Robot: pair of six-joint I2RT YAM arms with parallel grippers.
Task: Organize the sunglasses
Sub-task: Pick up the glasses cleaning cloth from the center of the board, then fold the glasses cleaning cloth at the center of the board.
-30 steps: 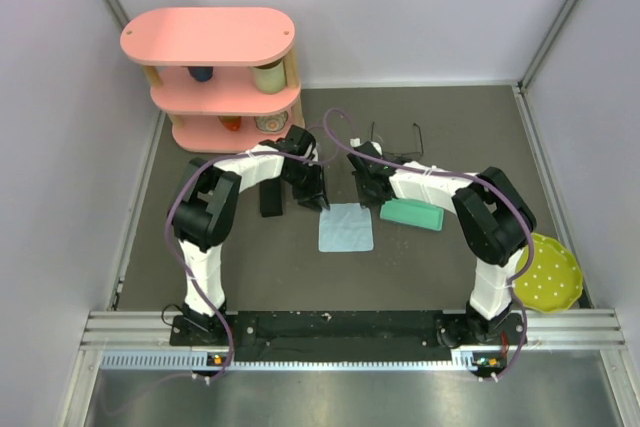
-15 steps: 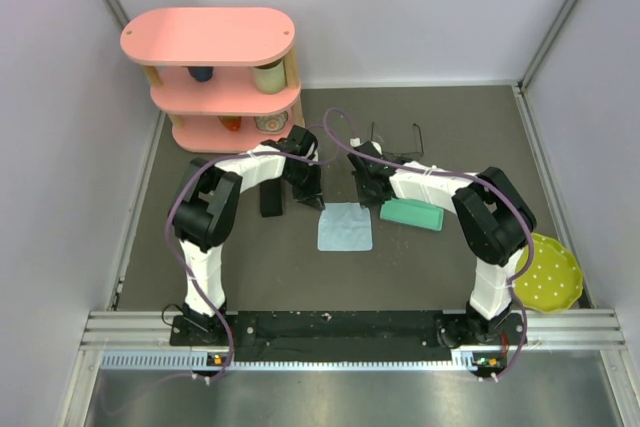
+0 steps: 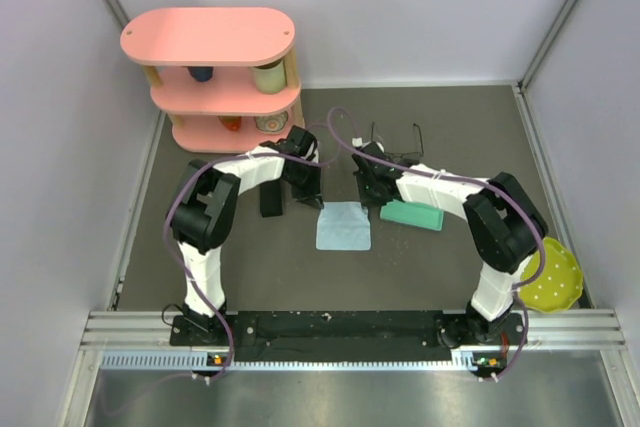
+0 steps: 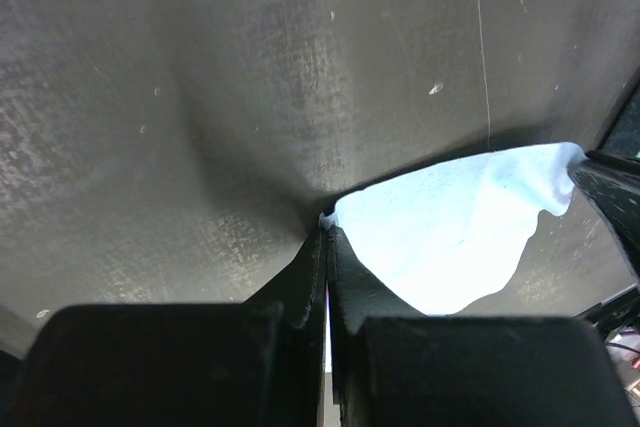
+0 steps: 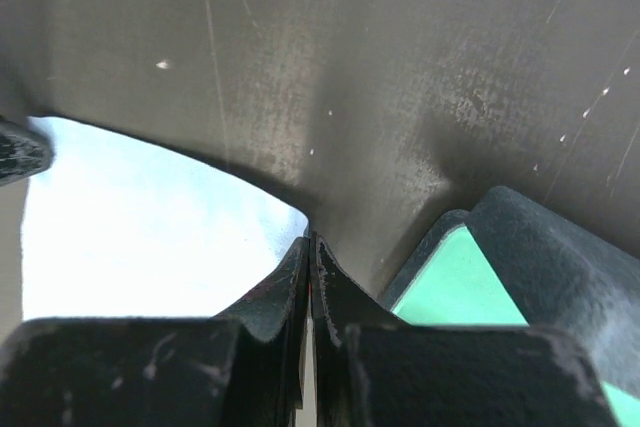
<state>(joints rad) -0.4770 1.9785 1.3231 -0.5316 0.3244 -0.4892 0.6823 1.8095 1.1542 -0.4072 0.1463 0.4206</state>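
Cloth [image 3: 343, 230], far-left corner pinched in closed left gripper [image 4: 327, 232], far-right corner in closed right gripper [image 5: 308, 242], green case [image 3: 412, 214] just right of cloth

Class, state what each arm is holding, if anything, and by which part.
Both hold the light blue cloth: the left gripper pinches one far corner, the right gripper the other far corner, jaws shut.
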